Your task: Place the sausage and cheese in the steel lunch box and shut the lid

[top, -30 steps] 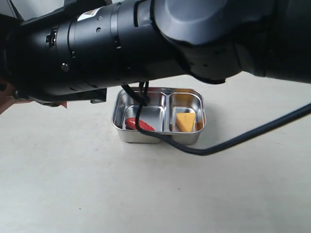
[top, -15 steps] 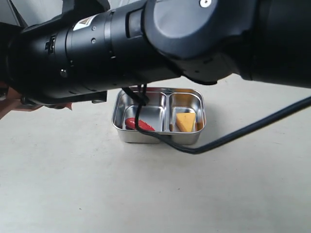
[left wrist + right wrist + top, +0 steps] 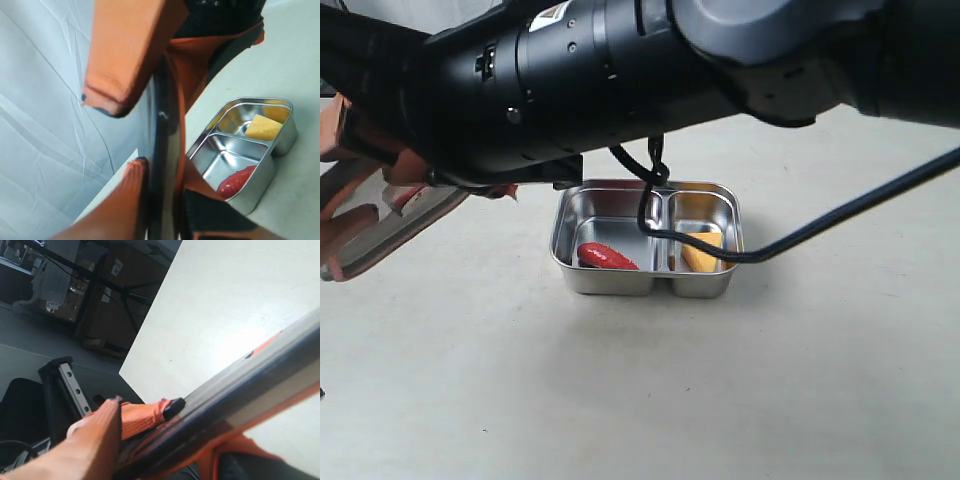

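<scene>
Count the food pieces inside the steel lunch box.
2: the sausage in the exterior view's left compartment, the cheese in the right one; the cable hides little.

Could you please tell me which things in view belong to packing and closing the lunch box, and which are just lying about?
For the job: the lid, held up off the table; the steel lunch box; the sausage and the cheese, each in its own compartment.

Just about: the black cable; the white sheet; the cardboard boxes beyond the table.
</scene>
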Robot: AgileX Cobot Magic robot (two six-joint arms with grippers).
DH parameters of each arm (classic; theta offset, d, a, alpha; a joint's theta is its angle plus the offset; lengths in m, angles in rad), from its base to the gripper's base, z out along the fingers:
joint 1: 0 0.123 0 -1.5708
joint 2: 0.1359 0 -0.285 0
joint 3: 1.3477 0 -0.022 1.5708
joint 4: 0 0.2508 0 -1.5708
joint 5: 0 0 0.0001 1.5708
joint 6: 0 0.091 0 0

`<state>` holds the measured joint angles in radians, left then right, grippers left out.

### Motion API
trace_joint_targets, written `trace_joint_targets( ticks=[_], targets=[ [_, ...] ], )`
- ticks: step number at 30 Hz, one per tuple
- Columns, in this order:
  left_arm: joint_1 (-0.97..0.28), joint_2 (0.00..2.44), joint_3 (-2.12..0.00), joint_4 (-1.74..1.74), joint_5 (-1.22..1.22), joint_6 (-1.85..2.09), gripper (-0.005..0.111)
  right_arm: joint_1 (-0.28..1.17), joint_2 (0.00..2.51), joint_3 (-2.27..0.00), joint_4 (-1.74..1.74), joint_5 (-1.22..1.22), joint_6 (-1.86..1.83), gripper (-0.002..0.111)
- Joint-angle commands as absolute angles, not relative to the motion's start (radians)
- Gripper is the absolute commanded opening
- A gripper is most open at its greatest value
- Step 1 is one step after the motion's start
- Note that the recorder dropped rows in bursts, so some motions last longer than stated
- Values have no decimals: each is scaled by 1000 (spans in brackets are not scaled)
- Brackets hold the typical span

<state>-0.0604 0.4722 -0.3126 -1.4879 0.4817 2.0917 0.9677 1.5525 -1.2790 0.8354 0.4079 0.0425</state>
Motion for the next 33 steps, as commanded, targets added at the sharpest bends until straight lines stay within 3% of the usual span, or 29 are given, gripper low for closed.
trace_joint_targets(
  ticks=[1, 11, 14, 15, 18, 20, 22, 23, 24, 25, 27, 33],
  targets=[
    [-74, 455, -328, -1538, 634, 2078, 21, 928, 1564, -1272, 716, 318, -9, -1],
    [-74, 455, -328, -1541, 637, 2078, 18, 928, 1590, -1272, 694, 451, 24, -1],
    [-74, 455, -328, -1541, 649, 2078, 8, 928, 1621, -1272, 743, 487, 24, -1],
    [-74, 455, -328, -1530, 660, 2084, 0, 928, 1633, -1272, 777, 498, 24, -1],
    [-74, 455, -328, -1526, 665, 2102, 0, 928, 1647, -1272, 792, 510, 24, -1],
    [-74, 455, -328, -1526, 669, 2107, 0, 928, 1654, -1274, 787, 544, 24, 10],
    [-74, 455, -328, -1532, 687, 2125, 0, 928, 1668, -1283, 796, 563, 46, 37],
    [-74, 455, -328, -1532, 701, 2128, 0, 928, 1670, -1283, 794, 560, 53, 44],
    [-74, 455, -328, -1532, 711, 2128, 0, 928, 1670, -1283, 792, 560, 53, 43],
    [-74, 455, -328, -1532, 711, 2128, 0, 928, 1670, -1283, 784, 562, 53, 34],
    [-74, 455, -328, -1532, 711, 2128, 0, 928, 1670, -1283, 784, 572, 53, 0],
    [-74, 455, -328, -1524, 740, 2128, 0, 916, 1668, -1283, 671, 578, 53, -1]
  ],
)
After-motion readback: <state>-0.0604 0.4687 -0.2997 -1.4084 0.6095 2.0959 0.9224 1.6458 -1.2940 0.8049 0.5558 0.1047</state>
